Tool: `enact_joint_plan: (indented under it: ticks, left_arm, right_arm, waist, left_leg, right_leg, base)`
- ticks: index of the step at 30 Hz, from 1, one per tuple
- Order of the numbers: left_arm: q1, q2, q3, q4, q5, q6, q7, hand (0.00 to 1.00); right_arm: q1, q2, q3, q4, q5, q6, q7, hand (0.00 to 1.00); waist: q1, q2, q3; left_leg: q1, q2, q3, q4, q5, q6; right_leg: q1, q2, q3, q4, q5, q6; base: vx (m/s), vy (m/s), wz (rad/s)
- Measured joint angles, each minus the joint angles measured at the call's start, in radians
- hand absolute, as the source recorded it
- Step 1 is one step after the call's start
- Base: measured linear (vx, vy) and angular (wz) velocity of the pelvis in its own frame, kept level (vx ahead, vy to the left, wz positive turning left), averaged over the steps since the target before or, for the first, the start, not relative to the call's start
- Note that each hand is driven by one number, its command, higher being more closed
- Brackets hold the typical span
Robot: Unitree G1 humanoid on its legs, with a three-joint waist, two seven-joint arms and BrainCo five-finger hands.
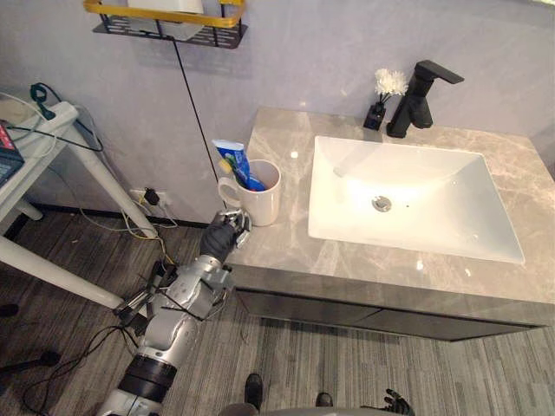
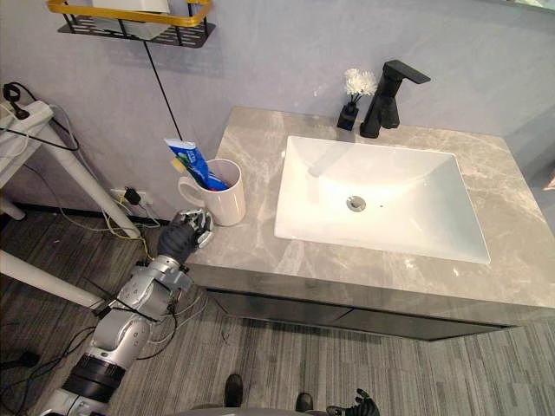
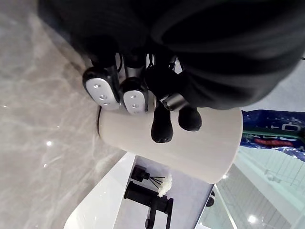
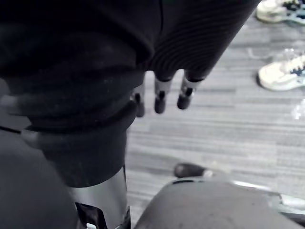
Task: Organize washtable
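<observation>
Fingers (image 3: 102, 90) curled, L hand (image 1: 227, 232) at mug (image 1: 263, 201)

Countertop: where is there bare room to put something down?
Bare counter lies behind the mug toward the wall, along the front edge before the basin, and right of it. Crowded: the front-left corner, with mug and left hand, and by the faucet.

Bright even light; glare spots dot the white rectangular sink basin (image 1: 434, 212) and the grey marble table (image 1: 284, 253) beside it.
</observation>
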Motion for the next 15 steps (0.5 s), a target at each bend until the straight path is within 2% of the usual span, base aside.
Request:
enact_joint_plan:
  ticks: [11,15]
  left_arm:
    - [-0.086,0.024,0.023,0.045,-0.003,-0.005,0.038,1.0]
    - [-0.086,0.056,0.023,0.045,-0.006,-0.005,0.038,1.0]
  right_arm:
    - [0.003,-0.008,0.044,-0.086,0.0,0.0,0.007,0.0]
    - [0.025,-0.007,0.059,-0.125,0.0,-0.001,0.013,0.0]
  waist:
    - [-0.005,0.004,0.031]
    - [-0.02,0.005,0.034]
  left_leg:
    - [-0.018,0.005,0.029,0.0,0.0,0.0]
    - [-0.018,0.003,0.037,0.0,0.0,0.0]
  right_leg:
    - [-0.035,-0.001,0.034,-0.001,0.023,0.001]
    - [-0.039,-0.001,0.044,-0.002,0.026,0.003]
  base:
    - [-0.03,0.006,-0.09]
    - [-0.02,0.006,-0.08]
